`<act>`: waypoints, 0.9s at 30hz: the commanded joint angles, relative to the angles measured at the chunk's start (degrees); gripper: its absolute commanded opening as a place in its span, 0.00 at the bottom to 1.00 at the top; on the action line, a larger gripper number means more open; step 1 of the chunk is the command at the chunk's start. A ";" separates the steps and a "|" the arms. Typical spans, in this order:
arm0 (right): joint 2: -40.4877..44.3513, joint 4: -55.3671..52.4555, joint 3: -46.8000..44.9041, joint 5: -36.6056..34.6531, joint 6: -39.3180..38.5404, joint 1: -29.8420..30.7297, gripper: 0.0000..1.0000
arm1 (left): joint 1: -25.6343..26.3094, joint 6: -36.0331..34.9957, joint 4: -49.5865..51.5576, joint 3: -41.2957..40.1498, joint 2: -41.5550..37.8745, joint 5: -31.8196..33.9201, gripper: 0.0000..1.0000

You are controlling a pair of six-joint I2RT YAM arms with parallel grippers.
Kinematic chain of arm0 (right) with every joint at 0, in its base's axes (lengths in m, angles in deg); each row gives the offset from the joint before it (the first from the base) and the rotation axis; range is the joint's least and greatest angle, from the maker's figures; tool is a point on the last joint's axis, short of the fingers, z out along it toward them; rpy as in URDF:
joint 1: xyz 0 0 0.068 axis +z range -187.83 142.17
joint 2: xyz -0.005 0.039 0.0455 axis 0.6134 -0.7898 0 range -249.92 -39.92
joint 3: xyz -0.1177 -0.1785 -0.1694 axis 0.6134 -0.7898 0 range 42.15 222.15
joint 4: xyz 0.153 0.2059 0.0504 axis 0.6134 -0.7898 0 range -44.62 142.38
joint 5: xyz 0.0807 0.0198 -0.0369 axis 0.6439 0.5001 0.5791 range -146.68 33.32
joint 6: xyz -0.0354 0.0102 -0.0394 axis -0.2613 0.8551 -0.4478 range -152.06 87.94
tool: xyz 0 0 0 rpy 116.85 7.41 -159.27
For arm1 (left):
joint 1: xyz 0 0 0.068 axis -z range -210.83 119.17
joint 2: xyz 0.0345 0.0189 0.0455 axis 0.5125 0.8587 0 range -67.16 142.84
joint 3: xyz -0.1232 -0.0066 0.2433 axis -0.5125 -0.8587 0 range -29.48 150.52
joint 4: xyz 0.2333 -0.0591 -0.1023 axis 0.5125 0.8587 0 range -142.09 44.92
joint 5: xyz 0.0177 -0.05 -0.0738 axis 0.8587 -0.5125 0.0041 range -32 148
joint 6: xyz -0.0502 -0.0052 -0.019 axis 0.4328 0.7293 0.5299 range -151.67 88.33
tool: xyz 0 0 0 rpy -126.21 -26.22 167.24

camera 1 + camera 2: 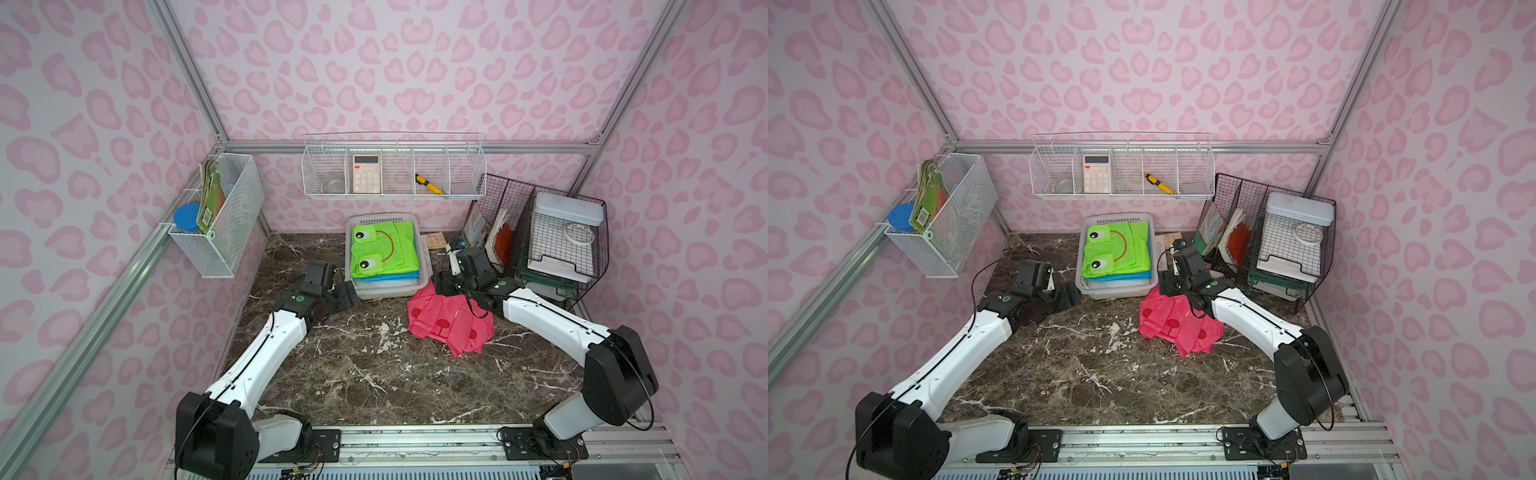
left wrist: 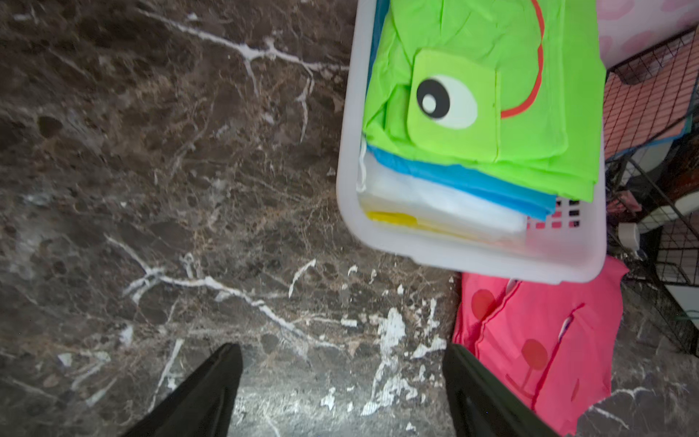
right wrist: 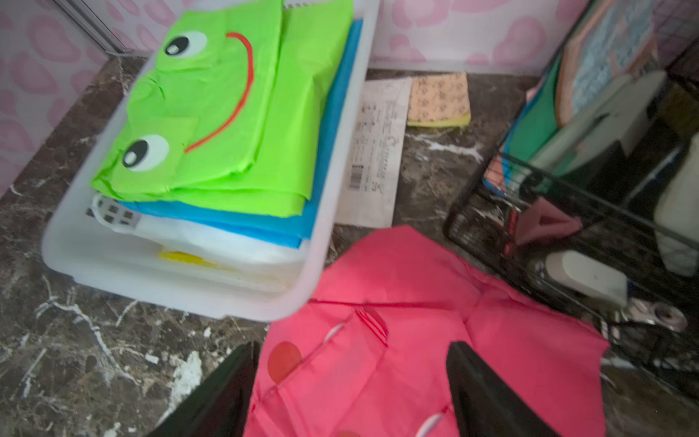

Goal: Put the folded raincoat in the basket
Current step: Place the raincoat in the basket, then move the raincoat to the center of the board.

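Note:
The white basket [image 1: 388, 292] [image 1: 1113, 292] stands at the back middle of the marble table. In it lies a folded green raincoat [image 1: 382, 249] [image 1: 1117, 249] [image 2: 491, 75] [image 3: 234, 125] with a frog face, on top of blue, white and yellow folded layers. A pink raincoat [image 1: 444, 328] [image 1: 1175, 328] [image 2: 537, 333] [image 3: 416, 302] lies loosely on the table by the basket's front right corner. My left gripper [image 1: 347, 296] [image 2: 342, 352] is open over bare table at the basket's front left corner. My right gripper [image 1: 440, 282] [image 3: 355, 352] is open well above the pink raincoat, holding nothing.
Black wire racks [image 1: 552, 249] with books and a white box stand at the right, close to my right arm. A paper slip [image 3: 374, 151] and an orange pad [image 3: 438, 98] lie to the right of the basket. White wire baskets [image 1: 395, 174] [image 1: 220, 216] hang on the walls.

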 commanded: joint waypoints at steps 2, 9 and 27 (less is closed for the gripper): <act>-0.01 2.64 -5.59 3.87 1.99 -3.67 0.80 | 1.68 3.40 -2.62 -9.77 -8.11 -2.26 0.89; -3.85 2.60 -8.12 3.24 1.90 -5.77 0.80 | 3.16 4.32 -0.97 -21.19 -22.16 -3.47 0.91; -7.55 3.23 -12.58 0.54 8.18 2.22 0.78 | 3.20 5.11 0.29 -26.80 -24.70 -7.20 0.91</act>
